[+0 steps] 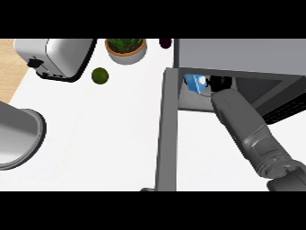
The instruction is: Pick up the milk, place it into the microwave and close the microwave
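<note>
At the kitchen counter, the robot's black right hand (220, 82) is inside the open cavity of the grey box-shaped microwave (248, 53), its grey forearm running in from the lower right. The blue-and-white milk carton (196, 82) sits within that cavity, at its left side, just beside the hand and possibly touching it. The dark interior hides the hand too well to tell whether it holds the carton or has let go.

The pick-up and carry look done, and the placing appears to be at or near its end. What is left, by this view, is to bring the hand out clear and close the flat grey microwave door (169, 134), which stands wide open over the white countertop (102, 134). The left hand is out of view. A silver toaster (57, 56), a potted green plant (125, 47) and a round green fruit (100, 75) stand well apart at the left.
</note>
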Action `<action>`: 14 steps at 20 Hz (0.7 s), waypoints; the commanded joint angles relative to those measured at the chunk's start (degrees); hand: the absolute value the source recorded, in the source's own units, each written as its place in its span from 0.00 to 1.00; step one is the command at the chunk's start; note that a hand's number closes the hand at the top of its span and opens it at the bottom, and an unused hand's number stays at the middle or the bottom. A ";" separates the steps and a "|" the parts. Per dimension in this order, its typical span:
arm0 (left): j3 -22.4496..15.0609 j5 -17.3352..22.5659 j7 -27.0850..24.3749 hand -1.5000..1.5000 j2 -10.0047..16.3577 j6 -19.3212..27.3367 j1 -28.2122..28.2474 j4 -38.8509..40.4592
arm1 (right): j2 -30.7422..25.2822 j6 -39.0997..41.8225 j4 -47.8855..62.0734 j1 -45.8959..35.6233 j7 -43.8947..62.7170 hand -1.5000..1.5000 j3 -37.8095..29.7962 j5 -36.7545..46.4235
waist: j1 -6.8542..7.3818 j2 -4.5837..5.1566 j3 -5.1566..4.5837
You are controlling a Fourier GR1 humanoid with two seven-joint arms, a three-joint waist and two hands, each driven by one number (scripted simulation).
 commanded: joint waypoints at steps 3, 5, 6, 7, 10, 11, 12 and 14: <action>-0.50 -0.61 0.65 0.00 0.39 0.46 -1.18 -0.92 | -1.02 -6.58 1.34 -0.49 -0.22 1.00 -2.54 -1.07 | 0.51 0.37 0.10; -2.18 -2.93 -1.30 0.00 -2.37 0.25 -0.58 0.10 | -4.07 -4.33 1.44 0.23 -0.76 1.00 -3.08 -1.30 | 0.80 0.77 0.09; 0.01 0.29 0.84 0.00 1.11 -0.40 -0.93 0.67 | -3.64 -5.14 1.74 -0.33 -0.15 1.00 -3.41 -1.46 | 1.21 0.76 0.13; -0.80 -1.61 -0.76 0.00 0.86 -0.30 -3.09 2.88 | -3.75 -4.31 1.98 0.33 -0.82 1.00 -3.21 -1.18 | 0.82 1.02 0.08; -1.06 -0.40 0.67 0.00 0.72 0.18 -2.99 1.07 | -5.23 -5.27 2.31 0.69 -0.44 1.00 -4.35 -1.90 | 1.86 1.43 0.23; -1.15 -1.50 0.04 0.00 0.59 0.38 -3.67 2.84 | -5.27 -5.23 2.34 1.22 -0.91 1.00 -4.40 -1.82 | 1.01 1.08 0.14; -0.95 -1.29 0.68 0.00 1.15 0.51 -3.66 1.93 | -5.76 -5.24 2.81 1.24 -0.70 1.00 -4.19 -1.48 | 1.43 1.18 0.18; -1.12 -1.07 0.70 0.00 1.62 -0.38 -3.62 2.68 | -8.05 -2.58 3.64 1.68 -0.09 1.00 -4.14 -1.31 | 1.71 1.38 0.21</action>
